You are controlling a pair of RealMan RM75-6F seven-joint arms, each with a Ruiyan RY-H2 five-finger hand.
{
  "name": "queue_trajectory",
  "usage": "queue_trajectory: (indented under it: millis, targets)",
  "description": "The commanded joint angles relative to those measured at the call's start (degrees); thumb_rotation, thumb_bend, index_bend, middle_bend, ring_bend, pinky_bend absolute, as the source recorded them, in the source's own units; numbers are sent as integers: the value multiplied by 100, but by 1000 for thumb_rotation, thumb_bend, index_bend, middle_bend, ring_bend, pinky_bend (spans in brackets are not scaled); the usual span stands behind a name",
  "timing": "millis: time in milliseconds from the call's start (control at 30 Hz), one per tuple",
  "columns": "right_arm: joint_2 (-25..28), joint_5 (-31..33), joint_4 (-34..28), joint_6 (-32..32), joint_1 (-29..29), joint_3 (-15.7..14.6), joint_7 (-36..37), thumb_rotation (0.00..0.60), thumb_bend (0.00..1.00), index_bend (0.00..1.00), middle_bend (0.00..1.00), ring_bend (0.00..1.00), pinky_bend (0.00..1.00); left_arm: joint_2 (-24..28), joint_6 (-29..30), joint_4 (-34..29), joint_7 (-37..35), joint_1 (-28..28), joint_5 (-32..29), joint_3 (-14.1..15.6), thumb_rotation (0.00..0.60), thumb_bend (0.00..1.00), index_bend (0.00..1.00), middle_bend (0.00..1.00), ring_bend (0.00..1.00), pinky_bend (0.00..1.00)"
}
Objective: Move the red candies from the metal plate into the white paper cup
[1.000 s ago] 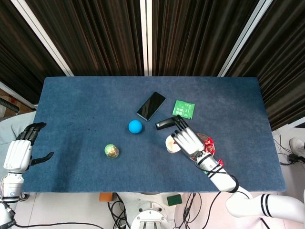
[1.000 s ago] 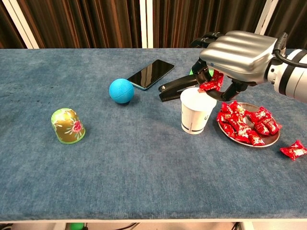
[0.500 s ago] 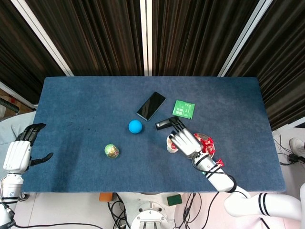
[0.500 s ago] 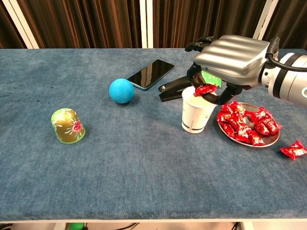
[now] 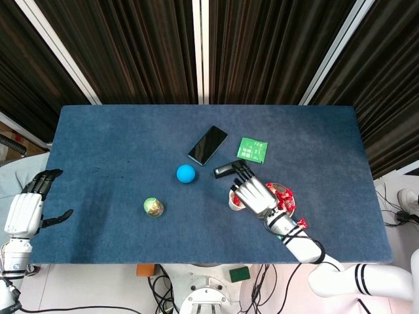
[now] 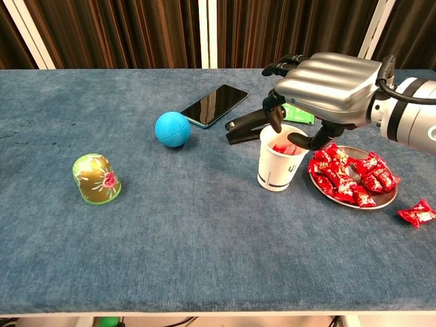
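Observation:
The white paper cup stands left of the metal plate, which holds several red candies. One red candy lies inside the cup's mouth. My right hand hovers palm down just over the cup, its fingers apart above the rim and nothing pinched between them. In the head view this hand covers most of the cup. A stray red candy lies on the cloth right of the plate. My left hand hangs off the table's left edge, fingers spread and empty.
A black stapler lies just behind the cup, a phone and a blue ball further left. A green packet sits behind the hand. A green upturned cup stands at the front left.
My right hand carried a pinched red candy leftward and down over the cup, then let it go; the candy now lies inside the cup. The left hand has not moved.

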Motion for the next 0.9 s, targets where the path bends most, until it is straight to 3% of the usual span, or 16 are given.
queue_trajectory:
  millis: [33,233,400,633,900]
  targets:
    - [26,-17,-12,23,-5,-15,27,600,417,444,336,1,0,0,2,-4,4,2,-1,-1,600,120,145,136,96,239]
    - [229,-418,-195,338,-150,-80,329,600,415,417,310,0,0,16,12,-39,37,5,10,-2,600,120,144,136,96,239]
    - [778,-950,-543,900,-562,-326,678,600,395,417,302,0,0,52,35,-116,113,8,35,-1,600,120,145,136,96,239]
    - [1638,-993,-808,1073,-1142,-839,1197,600,296,348,65,0,0,47,9,-231,242,0,62,27,600,120,151,136,96,239]
    - [1734,-1117,-399,939,-1614,-1306,1873,600,287,399,0,0,0,55,25,-382,437,24,122,88,600,120,154,136,96,239]
